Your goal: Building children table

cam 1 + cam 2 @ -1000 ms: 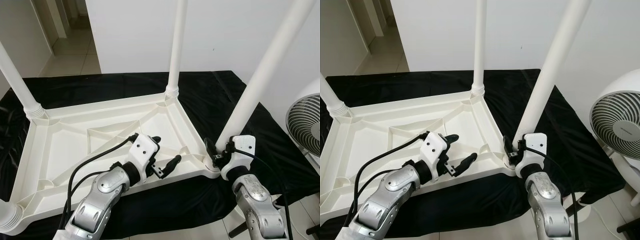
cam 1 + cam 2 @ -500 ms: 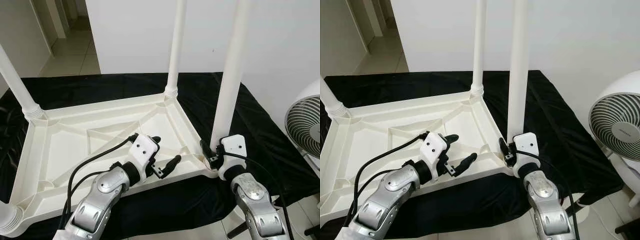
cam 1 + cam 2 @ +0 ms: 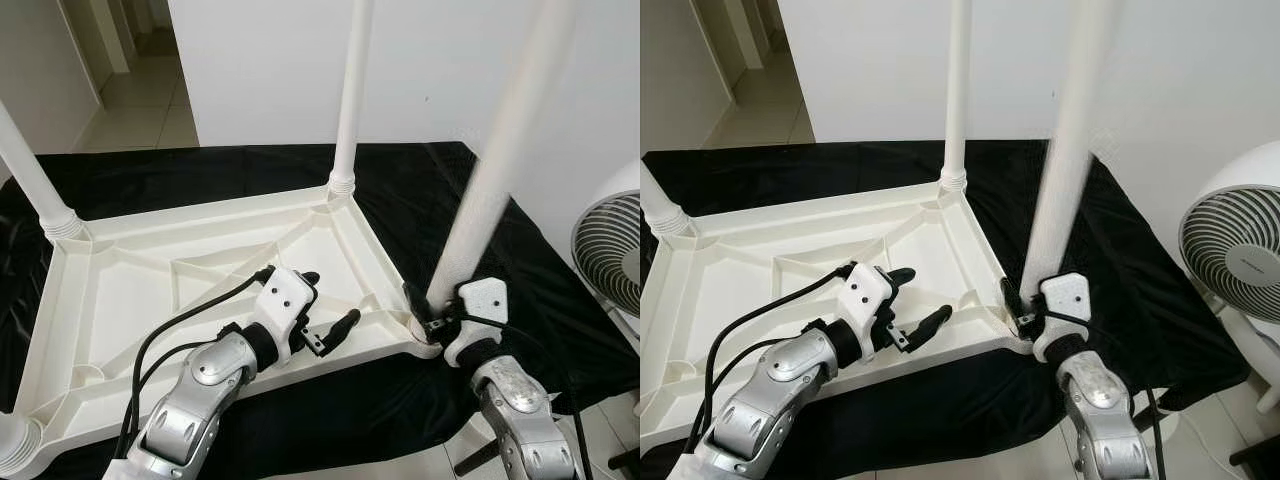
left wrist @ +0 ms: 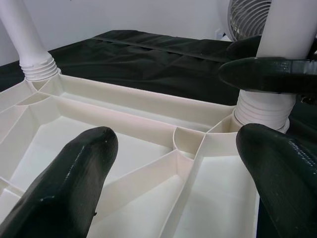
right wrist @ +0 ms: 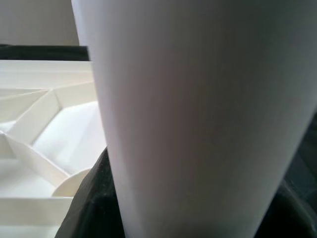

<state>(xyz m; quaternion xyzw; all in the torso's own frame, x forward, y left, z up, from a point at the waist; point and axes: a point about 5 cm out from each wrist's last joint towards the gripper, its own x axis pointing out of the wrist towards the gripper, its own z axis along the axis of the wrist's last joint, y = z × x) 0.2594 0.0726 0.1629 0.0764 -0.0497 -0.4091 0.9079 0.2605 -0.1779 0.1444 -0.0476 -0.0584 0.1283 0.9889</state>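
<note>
Left eye view: we see the white children's table (image 3: 190, 270) lying upside down on a black cloth (image 3: 420, 190), its ribbed underside facing up. Three legs stand in its corner sockets: one at the far corner (image 3: 350, 100), one at the far left corner (image 3: 30, 170) and one at the near left corner (image 3: 15, 440). At the table's near right corner, our right end effector (image 3: 425, 310) is clamped around the base of the fourth leg (image 3: 500, 170), which leans away from the table and is blurred. Our left end effector (image 3: 325, 310) hovers over the table's near edge with fingers spread wide, holding nothing. A white fan (image 3: 610, 250) stands beyond the cloth, right of the table.
</note>
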